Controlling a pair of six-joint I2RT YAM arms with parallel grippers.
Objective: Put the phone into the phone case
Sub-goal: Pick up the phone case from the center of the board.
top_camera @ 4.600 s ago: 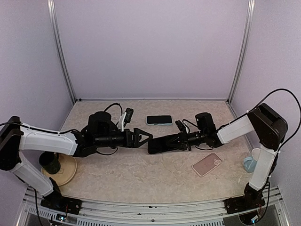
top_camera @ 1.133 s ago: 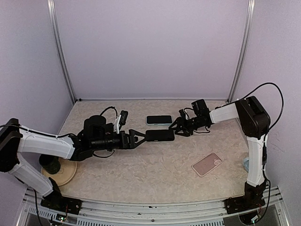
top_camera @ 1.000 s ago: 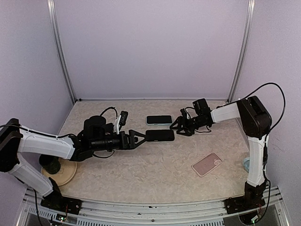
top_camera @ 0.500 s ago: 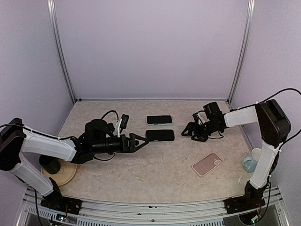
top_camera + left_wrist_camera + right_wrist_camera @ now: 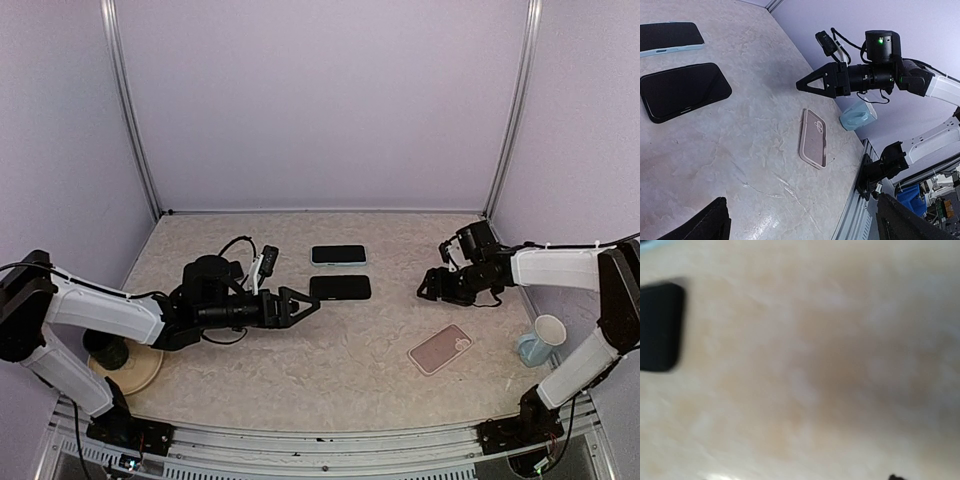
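Lying flat, screen up, near the middle of the desk (image 5: 330, 385), the phone (image 5: 340, 288) is a stiff, glass-faced slab: likely dense for its size, slick on both faces, and too low for anything to slide beneath. My judgement is that the soundest hold is across its two long edges at mid-length, where the rim gives a narrow but firm purchase; a skewed pinch could let it pivot or squirt out. The case (image 5: 440, 349) lies toward the near right corner, well apart from it, and looks light and pliable, so it may skid or flex when pressed into. The left gripper (image 5: 305, 305), fingers (image 5: 705, 225) spread wide and holding nothing, hovers just beside the phone's near left end. The right gripper (image 5: 428, 290) hangs toward the right edge; its fingers are apart. A cased phone (image 5: 338, 255) lies just beyond, toward the far edge.
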